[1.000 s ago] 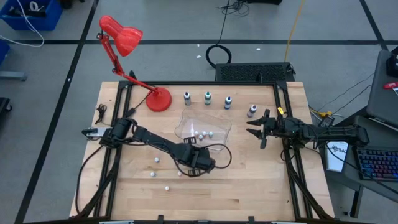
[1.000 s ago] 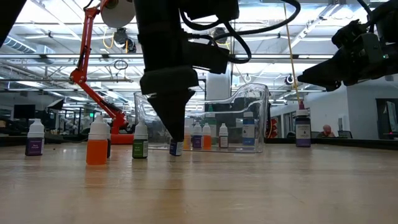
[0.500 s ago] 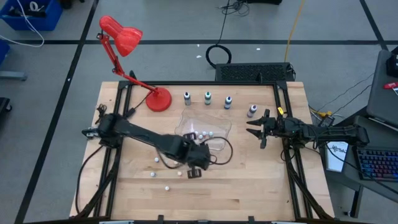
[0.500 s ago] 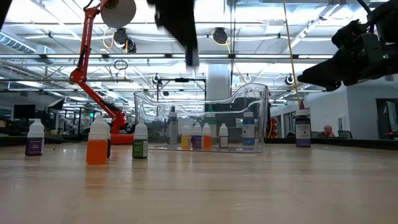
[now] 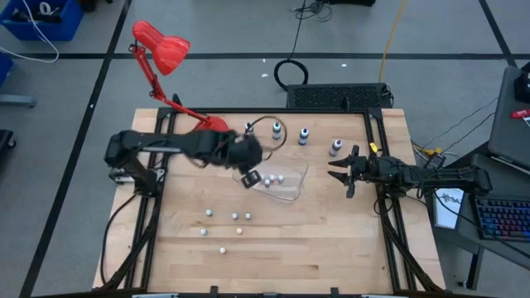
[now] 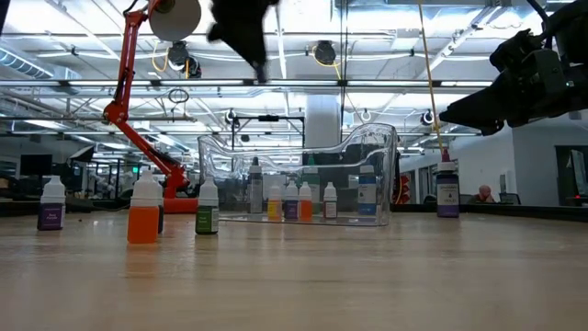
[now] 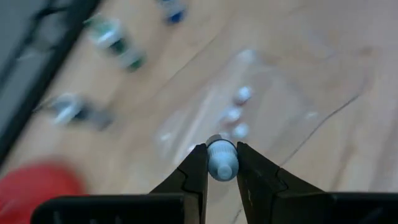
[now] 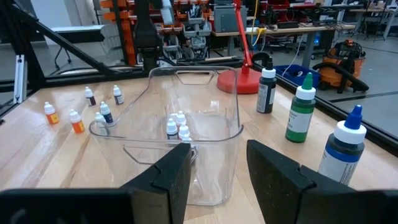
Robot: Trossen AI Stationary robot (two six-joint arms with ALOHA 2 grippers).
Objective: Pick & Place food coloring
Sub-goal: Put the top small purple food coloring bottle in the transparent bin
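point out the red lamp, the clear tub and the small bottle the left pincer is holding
red lamp (image 5: 162,46), high view, on the shade
clear tub (image 8: 231,109), right wrist view, on its bare side wall
small bottle (image 7: 222,160), left wrist view, on its pale cap between the fingers

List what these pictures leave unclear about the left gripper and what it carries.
- Left wrist view: the small bottle between the left gripper fingers shows only its pale cap; motion blur hides its colour.
- High view: the left gripper over the clear container is smeared.
- Low view: only a dark blur at the top edge.
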